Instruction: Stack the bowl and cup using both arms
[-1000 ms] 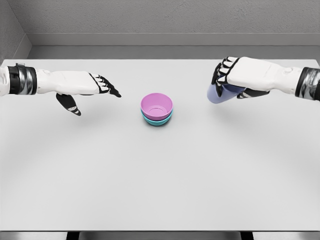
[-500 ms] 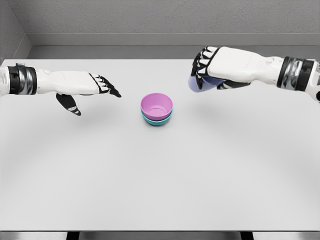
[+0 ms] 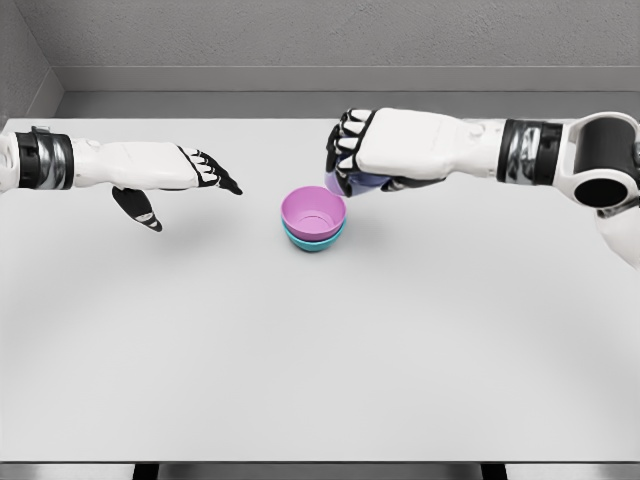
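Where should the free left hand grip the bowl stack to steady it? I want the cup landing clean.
Best guess: pinch the pink bowl at its left rim, coming in from the left hand's own side. The bowl sits upright and open, nested in the teal bowl, so the rim is the exposed edge. The right hand with the purple cup already crowds the upper right side.

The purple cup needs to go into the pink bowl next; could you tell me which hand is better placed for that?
The right hand: it already grips the purple cup just beside the pink bowl. The left hand is open, off to the left.
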You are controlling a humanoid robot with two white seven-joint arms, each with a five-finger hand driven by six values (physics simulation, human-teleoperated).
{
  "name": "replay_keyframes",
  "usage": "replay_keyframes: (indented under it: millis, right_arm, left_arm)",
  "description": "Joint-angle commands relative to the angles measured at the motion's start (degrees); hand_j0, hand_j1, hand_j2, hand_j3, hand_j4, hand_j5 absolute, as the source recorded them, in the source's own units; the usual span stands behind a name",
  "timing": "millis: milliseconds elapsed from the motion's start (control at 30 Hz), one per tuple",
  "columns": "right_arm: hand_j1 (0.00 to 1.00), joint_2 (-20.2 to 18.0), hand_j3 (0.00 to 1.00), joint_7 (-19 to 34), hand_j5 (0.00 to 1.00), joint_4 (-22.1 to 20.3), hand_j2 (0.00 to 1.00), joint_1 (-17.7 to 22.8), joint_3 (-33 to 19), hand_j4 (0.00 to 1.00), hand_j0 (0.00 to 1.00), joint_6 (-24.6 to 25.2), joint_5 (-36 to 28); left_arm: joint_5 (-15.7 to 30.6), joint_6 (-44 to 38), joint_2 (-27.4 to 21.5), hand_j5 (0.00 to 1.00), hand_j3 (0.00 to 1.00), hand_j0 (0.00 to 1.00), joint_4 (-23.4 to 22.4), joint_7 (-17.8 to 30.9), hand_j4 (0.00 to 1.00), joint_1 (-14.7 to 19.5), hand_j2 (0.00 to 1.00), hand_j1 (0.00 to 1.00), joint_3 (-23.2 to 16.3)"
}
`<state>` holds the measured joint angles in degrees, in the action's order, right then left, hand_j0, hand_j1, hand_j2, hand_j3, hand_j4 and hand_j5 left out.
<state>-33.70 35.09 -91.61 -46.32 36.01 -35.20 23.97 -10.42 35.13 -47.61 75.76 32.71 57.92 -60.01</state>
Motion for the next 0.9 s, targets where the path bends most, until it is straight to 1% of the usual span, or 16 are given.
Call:
replay_keyframes:
  millis: [0, 67, 133, 167, 300, 333, 600, 800, 867]
  right_arm:
    - [0.41, 0.7, 0.41, -0.1, 0.41, -1.0, 0.41, -0.2, 1.3, 0.41, 0.41, 0.2, -0.2]
    - [0.41, 1.1, 0.41, -0.1, 0.41, -1.5, 0.41, -0.3, 1.5, 0.41, 0.41, 0.2, -0.2]
    - [0.41, 1.7, 0.41, -0.1, 0.41, -1.7, 0.41, -0.7, 3.5, 0.41, 0.41, 0.2, -0.2]
    - [0.41, 2.2, 0.41, -0.1, 0.41, -1.9, 0.41, -0.7, 3.5, 0.41, 0.41, 0.2, -0.2]
    - [0.41, 2.7, 0.41, -0.1, 0.41, -1.9, 0.41, -0.6, 4.4, 0.41, 0.41, 0.2, 0.0]
    - [0.41, 2.7, 0.41, -0.1, 0.41, -1.9, 0.41, -0.7, 5.3, 0.41, 0.41, 0.2, 0.1]
    - [0.41, 4.3, 0.41, -0.1, 0.41, -1.3, 0.41, -0.7, 5.4, 0.41, 0.41, 0.2, 1.3]
    - [0.41, 4.4, 0.41, -0.1, 0.41, 1.1, 0.41, -1.1, 5.2, 0.41, 0.41, 0.2, 1.4]
    - [0.41, 4.3, 0.41, -0.1, 0.41, 1.3, 0.41, -1.1, 5.2, 0.41, 0.41, 0.2, 1.7]
  left_arm:
    - [0.3, -0.1, 0.0, 1.0, 1.0, 1.0, 0.0, -0.1, 1.0, 0.0, 1.0, 1.0, 0.1]
    - [0.3, -0.1, 0.0, 1.0, 1.0, 1.0, 0.0, 0.0, 1.0, 0.0, 1.0, 1.0, 0.1]
    - [0.3, -0.1, 0.0, 1.0, 1.0, 1.0, 0.0, 0.0, 1.0, 0.0, 1.0, 1.0, 0.1]
    - [0.3, -0.1, 0.0, 1.0, 1.0, 1.0, 0.0, -0.1, 1.0, 0.0, 1.0, 1.0, 0.1]
    - [0.3, -0.1, 0.0, 1.0, 1.0, 1.0, 0.0, 0.0, 1.0, 0.0, 1.0, 1.0, 0.1]
    - [0.3, -0.1, 0.0, 1.0, 1.0, 1.0, 0.0, 0.0, 1.0, 0.0, 1.0, 1.0, 0.1]
    - [0.3, -0.1, 0.0, 1.0, 1.0, 1.0, 0.0, 0.0, 1.0, 0.0, 1.0, 1.0, 0.1]
    - [0.3, -0.1, 0.0, 1.0, 1.0, 1.0, 0.0, 0.0, 1.0, 0.0, 1.0, 1.0, 0.1]
    - [0.3, -0.1, 0.0, 1.0, 1.0, 1.0, 0.0, 0.0, 1.0, 0.0, 1.0, 1.0, 0.1]
